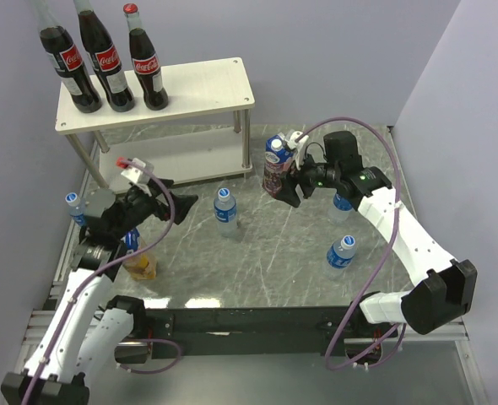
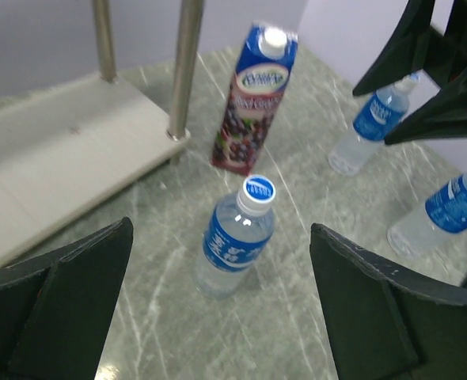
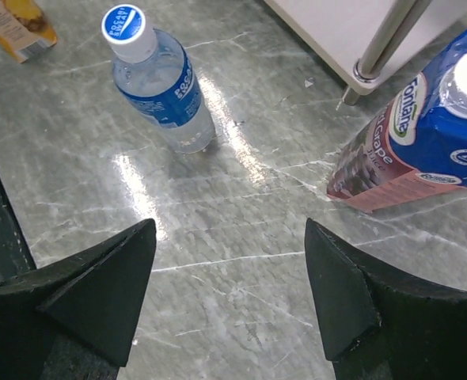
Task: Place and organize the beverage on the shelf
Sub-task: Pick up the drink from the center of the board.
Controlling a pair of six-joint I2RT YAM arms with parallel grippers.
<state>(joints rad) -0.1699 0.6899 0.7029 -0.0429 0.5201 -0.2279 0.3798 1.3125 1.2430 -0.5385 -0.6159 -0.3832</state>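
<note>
You're working in a robot lab test cell: plain pale lilac partition walls (image 1: 333,51) box in a grey marble-patterned tabletop (image 1: 266,263), with a black mounting beam (image 1: 249,321) and loose purple cables (image 1: 350,124) at the arms.

Cola bottles (image 1: 107,67) on shelf (image 1: 202,89), carton (image 1: 274,169) beside.

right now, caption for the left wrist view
Open left claw frames a water bottle, purple juice carton beyond.
</note>
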